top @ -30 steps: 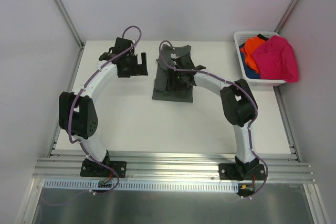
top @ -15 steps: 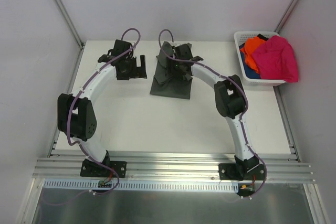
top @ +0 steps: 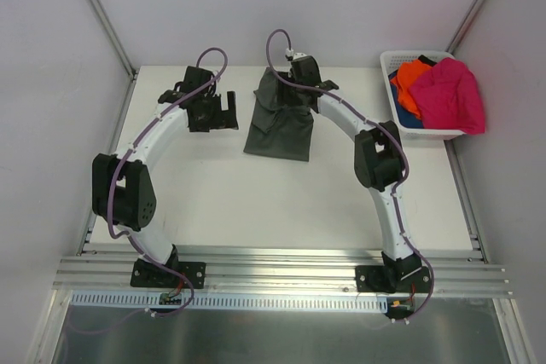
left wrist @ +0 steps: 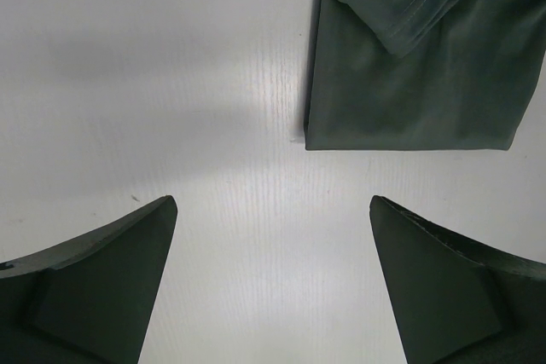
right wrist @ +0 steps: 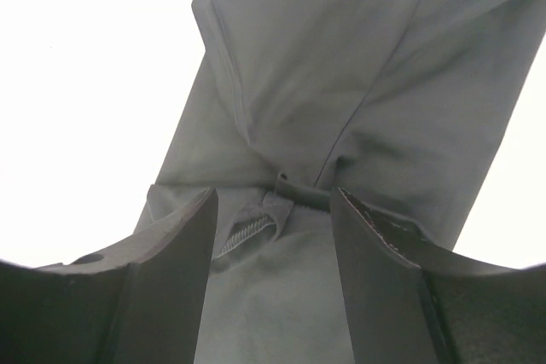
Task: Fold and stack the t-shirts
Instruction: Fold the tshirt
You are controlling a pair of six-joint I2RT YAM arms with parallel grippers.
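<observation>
A dark grey-green t-shirt (top: pixel 281 130) lies lengthwise on the middle of the table, its near end flat and squared. My right gripper (top: pixel 296 72) sits at the shirt's far end, and in the right wrist view its jaws (right wrist: pixel 273 198) are part open over a bunched fold of the cloth (right wrist: pixel 341 66). My left gripper (top: pixel 225 111) hovers open over bare table just left of the shirt, with nothing between its fingers (left wrist: pixel 273 202). The shirt's near-left corner (left wrist: pixel 409 83) shows ahead of it. A magenta-pink t-shirt (top: pixel 450 95), an orange one (top: pixel 411 78) and a blue one (top: pixel 409 119) are piled in the basket.
The white lattice basket (top: pixel 399 59) stands at the table's far right corner. Grey walls close in the table at the back and both sides. A metal rail (top: pixel 281 263) runs along the near edge by the arm bases.
My right gripper has moved from the middle of the shirt to its far end. The left arm has barely moved.
</observation>
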